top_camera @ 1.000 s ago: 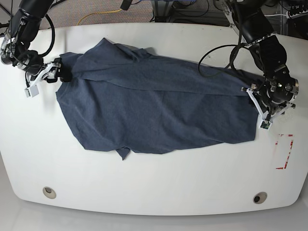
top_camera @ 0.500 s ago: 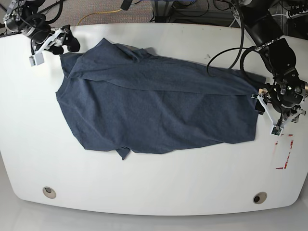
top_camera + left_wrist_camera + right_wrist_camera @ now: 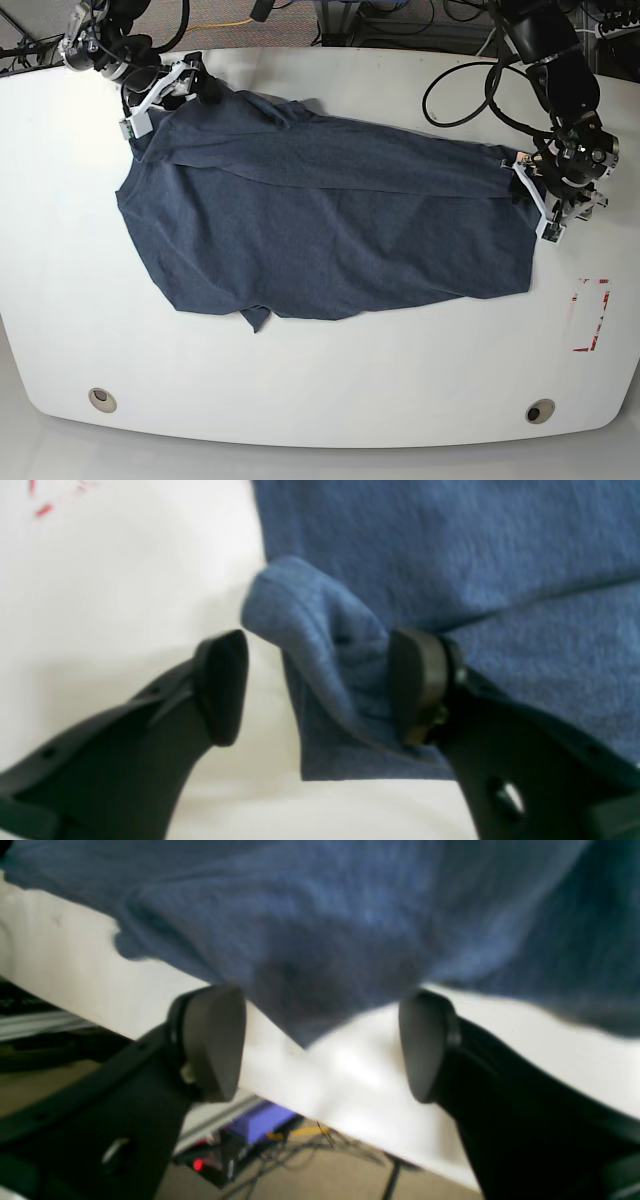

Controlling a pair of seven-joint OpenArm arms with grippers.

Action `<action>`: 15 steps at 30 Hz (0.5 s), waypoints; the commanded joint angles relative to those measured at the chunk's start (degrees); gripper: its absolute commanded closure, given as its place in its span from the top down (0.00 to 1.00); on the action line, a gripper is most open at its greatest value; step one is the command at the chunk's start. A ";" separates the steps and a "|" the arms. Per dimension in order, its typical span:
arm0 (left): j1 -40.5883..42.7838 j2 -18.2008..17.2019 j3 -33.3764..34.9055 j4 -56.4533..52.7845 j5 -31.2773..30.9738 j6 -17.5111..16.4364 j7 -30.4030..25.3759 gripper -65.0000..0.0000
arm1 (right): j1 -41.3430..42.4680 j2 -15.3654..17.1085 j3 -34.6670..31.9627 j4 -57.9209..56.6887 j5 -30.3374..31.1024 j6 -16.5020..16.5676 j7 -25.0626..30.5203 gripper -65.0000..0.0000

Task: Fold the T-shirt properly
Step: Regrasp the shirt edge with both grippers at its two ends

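Observation:
The dark navy T-shirt (image 3: 330,220) lies spread out on the white table (image 3: 320,380), plain side up, with no lettering showing. My left gripper (image 3: 530,195) is at the shirt's right edge. In the left wrist view the left gripper (image 3: 320,685) is open around a raised fold of the shirt (image 3: 325,630), which touches the right fingertip (image 3: 417,685). My right gripper (image 3: 178,88) is at the shirt's far left corner by the table's far edge. In the right wrist view the right gripper (image 3: 317,1042) is open and a point of the shirt (image 3: 300,990) hangs between its jaws.
Red marks (image 3: 592,315) are on the table at the right. Two round holes (image 3: 101,399) (image 3: 540,411) sit near the front edge. Cables and floor lie beyond the far edge. A device with a red light (image 3: 200,1165) shows below the table edge.
The arm on the base view's left moved from the shirt's left side up to its far left corner. The arm on the right stayed nearly in place at the shirt's right edge. The shirt stayed put.

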 commanded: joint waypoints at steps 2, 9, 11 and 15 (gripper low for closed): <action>-1.11 -1.11 -0.14 -1.39 -0.49 0.14 -1.82 0.52 | 1.19 -0.45 -0.42 1.05 -2.15 0.49 0.67 0.71; -1.46 -0.84 -2.16 -5.17 -0.49 0.14 -3.05 0.46 | 1.63 -1.32 -5.00 1.05 -3.55 0.31 0.76 0.70; -1.46 -0.84 -2.25 -5.44 -0.49 0.14 -3.05 0.46 | 1.81 -1.59 -5.79 1.05 -3.55 0.23 0.76 0.60; -1.46 -0.84 -2.25 -5.44 -0.49 0.14 -3.05 0.46 | 1.99 -2.64 -5.61 1.31 -3.55 0.14 0.49 0.25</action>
